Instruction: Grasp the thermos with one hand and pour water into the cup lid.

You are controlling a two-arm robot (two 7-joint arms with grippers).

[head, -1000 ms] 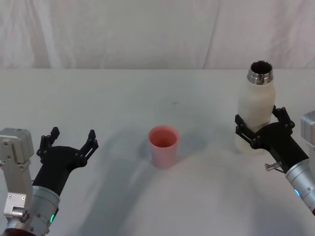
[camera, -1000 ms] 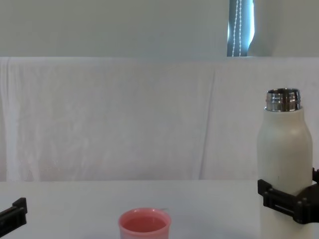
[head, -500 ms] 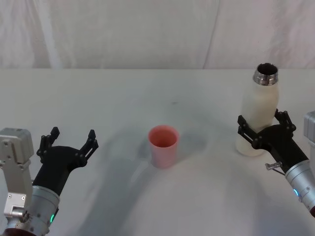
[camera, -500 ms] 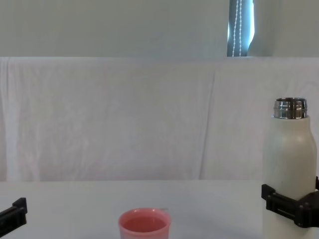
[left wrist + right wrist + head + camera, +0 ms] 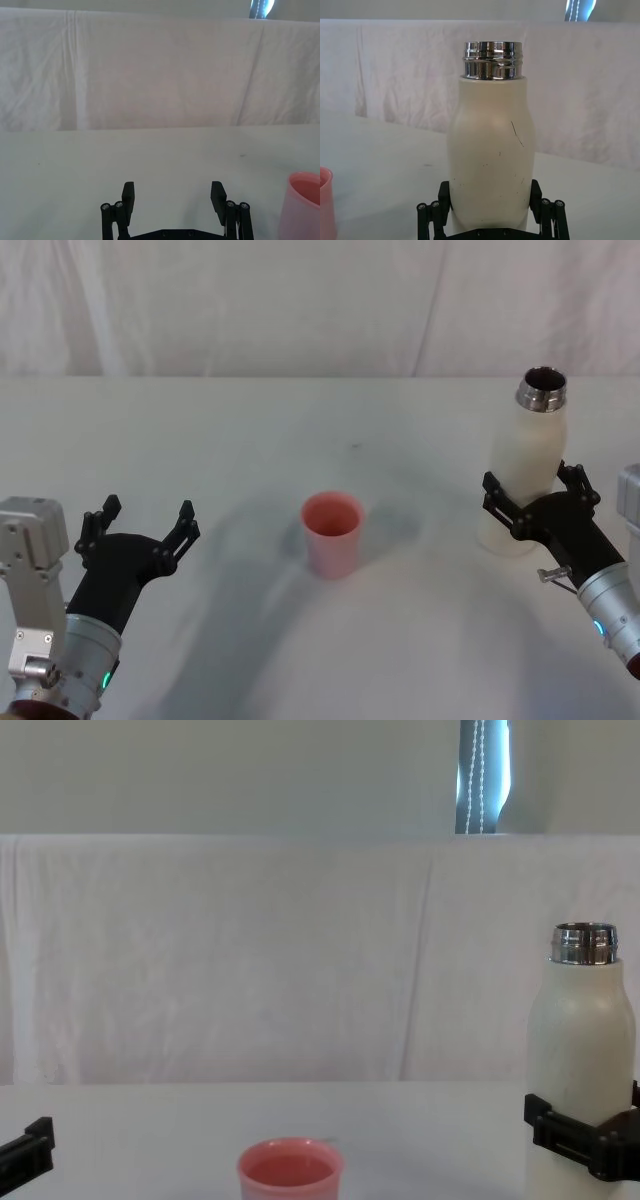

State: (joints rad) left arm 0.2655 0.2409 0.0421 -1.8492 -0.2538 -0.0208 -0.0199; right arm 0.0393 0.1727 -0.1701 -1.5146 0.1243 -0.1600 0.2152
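Right gripper [image 5: 536, 502] fingers bracket the upright thermos [image 5: 522, 478] low on its body, seemingly clamped, with the cup lid [image 5: 332, 535] well apart toward the robot's left; left gripper [image 5: 138, 529], spread and holding nothing, sits idle.

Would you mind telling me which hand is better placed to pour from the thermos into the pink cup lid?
The right hand: its fingers already flank the upright thermos. The left hand sits open on the far side of the cup lid, holding nothing.
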